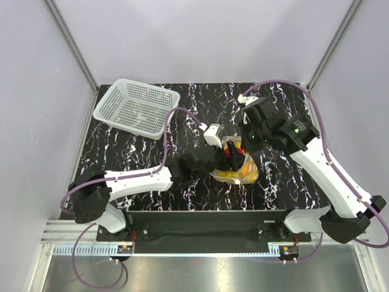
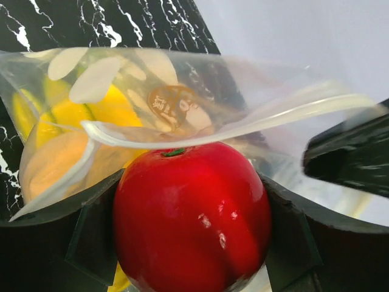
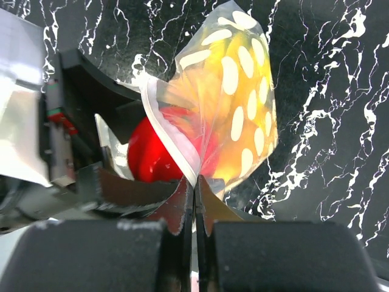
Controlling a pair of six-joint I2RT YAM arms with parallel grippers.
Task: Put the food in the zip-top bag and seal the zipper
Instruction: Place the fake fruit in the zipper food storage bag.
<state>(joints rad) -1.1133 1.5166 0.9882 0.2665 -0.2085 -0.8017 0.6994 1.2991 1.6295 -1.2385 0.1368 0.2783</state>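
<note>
**Me:** Red glossy round fruit (image 2: 191, 219) fills my left wrist view, left fingers (image 2: 91, 243) closed around it at the mouth of the clear, white-spotted plastic pouch (image 3: 237, 103).

**Colleague:** And your right?

**Me:** Right fingers (image 3: 155, 194) pinch its rim, propping it open over the black marbled desk (image 3: 328, 91); yellow fruit (image 2: 91, 112) sits inside.

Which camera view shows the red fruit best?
The left wrist view: the red fruit fills the frame, stem visible, held in the left hand. The right wrist view shows it partly hidden by the bag; the top view shows only a red speck.
</note>
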